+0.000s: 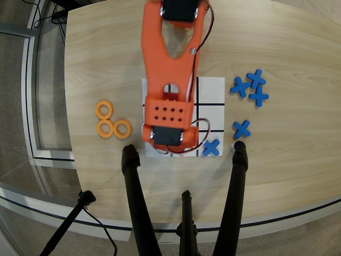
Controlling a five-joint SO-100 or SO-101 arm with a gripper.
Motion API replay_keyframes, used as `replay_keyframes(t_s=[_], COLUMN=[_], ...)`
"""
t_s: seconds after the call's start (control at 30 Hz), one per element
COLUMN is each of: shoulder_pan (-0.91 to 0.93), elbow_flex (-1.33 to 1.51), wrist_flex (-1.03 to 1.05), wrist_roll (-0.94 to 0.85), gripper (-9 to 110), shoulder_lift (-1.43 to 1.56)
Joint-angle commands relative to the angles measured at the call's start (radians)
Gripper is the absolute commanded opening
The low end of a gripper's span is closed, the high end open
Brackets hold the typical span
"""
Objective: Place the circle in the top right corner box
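Note:
Three orange rings (112, 121) lie together on the wooden table, left of the grid sheet (211, 109). No fourth ring shows. My orange arm (168, 64) reaches down from the top edge over the sheet's left and middle columns. Its gripper end (166, 143) hangs over the sheet's lower left part. The fingers are hidden under the wrist body, so I cannot tell whether they hold anything. A blue X (211, 148) lies in the lower right corner cell. The upper right corner cell (211, 89) is blank white. The left corner cells are mostly covered by the arm.
Three blue X pieces (251, 87) cluster right of the sheet, and another blue X (241, 128) lies below them. Black tripod legs (238, 176) (132, 181) rise from the near table edge. The table's curved edge (72, 133) runs down the left.

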Motion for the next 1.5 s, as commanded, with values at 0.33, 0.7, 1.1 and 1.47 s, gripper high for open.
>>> replay_keyframes(t_s=[0.33,0.7,1.1,1.47], shoulder_pan=[0.012,0.014,0.017,0.018], elbow_flex=[-0.198,-0.272,-0.313,-0.333], wrist_flex=[-0.014,-0.014,-0.014,-0.012], wrist_roll=[-0.002,0.003,0.003,-0.002], gripper=[0,0,0,0], shoulder_lift=[-0.190,-0.241,-0.268,-0.295])
